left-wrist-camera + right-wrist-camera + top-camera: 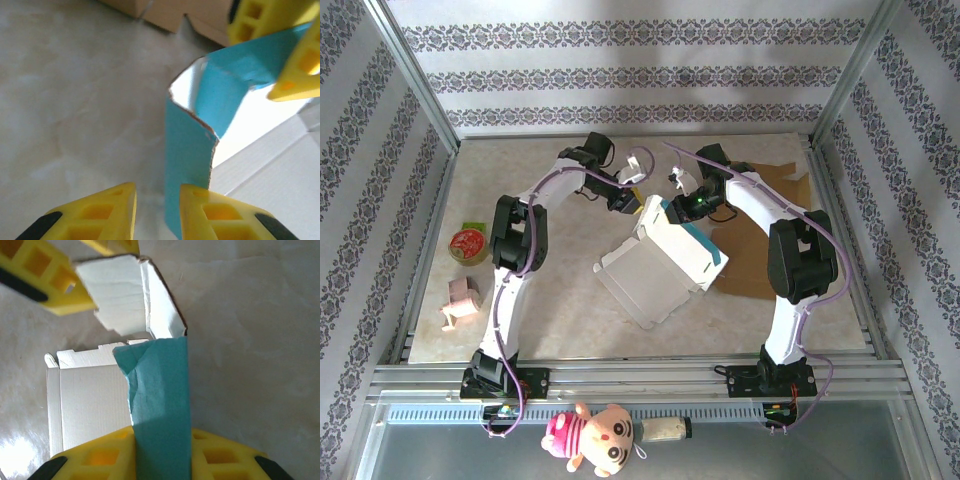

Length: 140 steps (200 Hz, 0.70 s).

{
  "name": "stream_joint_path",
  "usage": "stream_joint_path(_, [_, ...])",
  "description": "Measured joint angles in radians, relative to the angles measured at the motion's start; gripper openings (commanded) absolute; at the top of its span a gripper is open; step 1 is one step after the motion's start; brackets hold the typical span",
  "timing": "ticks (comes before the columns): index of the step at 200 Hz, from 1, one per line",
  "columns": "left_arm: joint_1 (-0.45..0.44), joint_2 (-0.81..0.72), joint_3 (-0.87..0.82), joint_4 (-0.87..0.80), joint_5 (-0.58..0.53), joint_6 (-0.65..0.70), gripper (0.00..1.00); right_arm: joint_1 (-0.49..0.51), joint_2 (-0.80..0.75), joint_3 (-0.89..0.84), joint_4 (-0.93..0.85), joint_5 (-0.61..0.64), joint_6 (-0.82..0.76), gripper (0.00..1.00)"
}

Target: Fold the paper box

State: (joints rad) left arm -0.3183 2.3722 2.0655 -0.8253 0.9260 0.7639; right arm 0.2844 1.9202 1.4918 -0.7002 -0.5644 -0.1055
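**Box half-raised, flaps still loose**

The tabletop (570,330) carries the white box (660,262) at its middle, between the two arms. Its far end is tilted up toward both sets of fingers. A brown cardboard sheet (755,272) lies just to its right.

I judge the fold partly done. One wall stands and the teal flap (160,400) is bent over at the corner, but the wide near panels lie open and flat. The side flaps look untucked, so most of the closing is left.

The right fingers (100,462) clamp the teal flap, which fills the gap between them. The left fingers (215,215) stand apart, with the flap's edge against one of them only.

No writing can be read on the box. The label on the red tin (468,243) at the left is too small to read.
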Motion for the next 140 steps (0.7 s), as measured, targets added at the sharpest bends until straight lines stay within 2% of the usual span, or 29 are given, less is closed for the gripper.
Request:
stream_joint_path(48, [-0.013,0.009,0.022,-0.108,0.043,0.045,0.25,0.000,0.000,0.005,-0.007,0.000,0.000,0.25])
stream_joint_path(104, [-0.052,0.029,0.043,-0.133,0.065,0.064,0.27,0.000,0.000,0.005,-0.007,0.000,0.000,0.25])
stream_joint_path(140, [-0.068,0.041,0.043,-0.131,0.035,0.063,0.28,0.002,0.000,0.005,-0.007,0.000,0.000,0.25])
